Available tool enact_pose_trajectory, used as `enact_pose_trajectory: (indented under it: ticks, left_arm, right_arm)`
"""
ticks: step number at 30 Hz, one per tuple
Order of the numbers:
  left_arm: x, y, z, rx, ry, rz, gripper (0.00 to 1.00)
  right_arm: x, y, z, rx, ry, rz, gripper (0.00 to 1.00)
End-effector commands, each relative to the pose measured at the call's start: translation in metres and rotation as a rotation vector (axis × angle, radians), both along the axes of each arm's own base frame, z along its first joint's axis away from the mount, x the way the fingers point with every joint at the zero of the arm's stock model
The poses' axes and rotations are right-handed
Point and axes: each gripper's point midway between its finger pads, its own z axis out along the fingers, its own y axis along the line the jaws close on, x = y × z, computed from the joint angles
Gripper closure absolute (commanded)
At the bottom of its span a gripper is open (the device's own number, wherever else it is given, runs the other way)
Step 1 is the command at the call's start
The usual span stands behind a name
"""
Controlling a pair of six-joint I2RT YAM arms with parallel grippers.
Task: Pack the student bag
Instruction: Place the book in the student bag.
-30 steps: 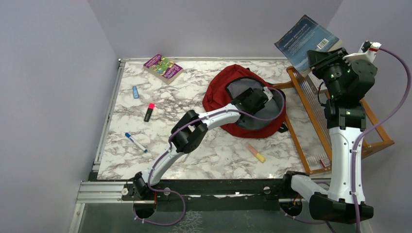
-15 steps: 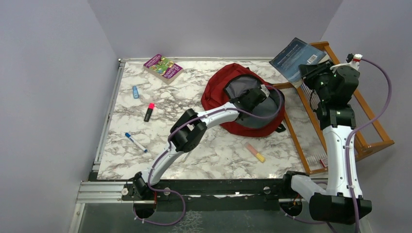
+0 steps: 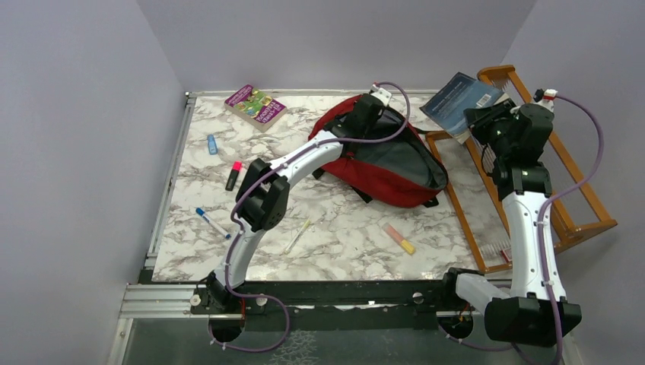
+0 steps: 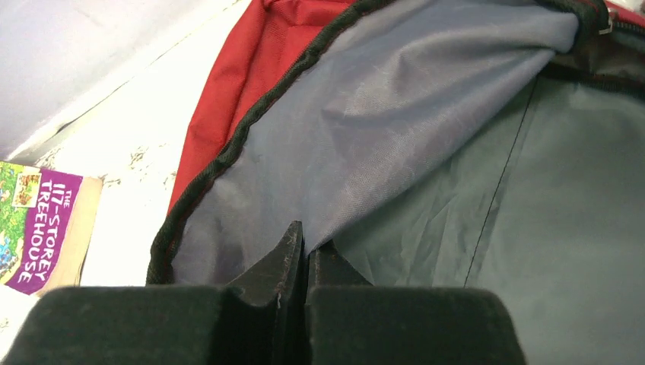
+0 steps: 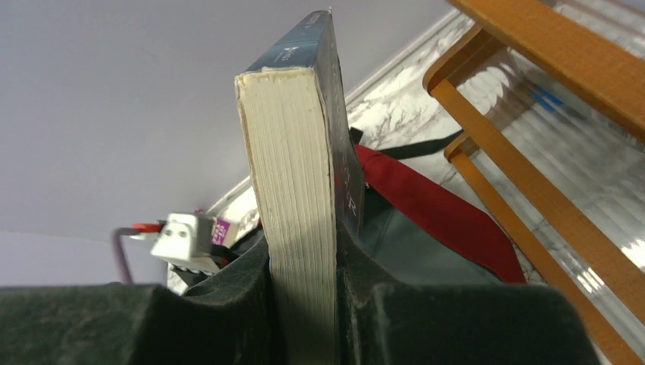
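Black left gripper (image 4: 304, 251) clenched on the grey lining at the rim of the large red fabric backpack (image 3: 395, 182); bag mouth gapes open. Bag lies at the far middle of the white marble desk (image 3: 335, 228). On the other arm, right gripper (image 5: 304, 258) grasping a thick dark-blue paperback book (image 5: 293, 152) upright by its page edge, raised between bag and orange wooden rack (image 3: 586, 209).
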Motion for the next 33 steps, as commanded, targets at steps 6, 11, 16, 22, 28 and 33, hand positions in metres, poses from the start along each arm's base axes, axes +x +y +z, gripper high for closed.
enact_pose_trajectory:
  ticks: [6, 11, 16, 22, 28, 33]
  left_arm:
    - [-0.001, -0.001, 0.05, -0.196, 0.014, -0.01, 1.0]
    - [-0.005, -0.008, 0.052, -0.238, 0.037, -0.018, 1.0]
    - [-0.009, -0.012, 0.06, -0.262, 0.055, -0.013, 1.0]
    - [-0.021, -0.019, 0.067, -0.241, 0.057, -0.018, 1.0]
    - [-0.036, -0.032, 0.07, -0.233, 0.081, -0.038, 1.0]
    - [-0.045, -0.035, 0.07, -0.236, 0.1, -0.041, 1.0]
  right_arm:
    - [0.012, 0.054, -0.042, 0.228, 0.093, 0.237, 1.0]
    - [0.014, 0.101, -0.072, 0.274, 0.16, 0.308, 1.0]
    - [0.018, 0.122, -0.105, 0.364, 0.209, 0.274, 1.0]
    - [0.026, 0.13, -0.131, 0.524, 0.234, 0.219, 1.0]
    - [0.03, 0.135, -0.127, 0.617, 0.178, 0.228, 1.0]
    - [0.042, 0.138, -0.112, 0.65, 0.09, 0.258, 1.0]
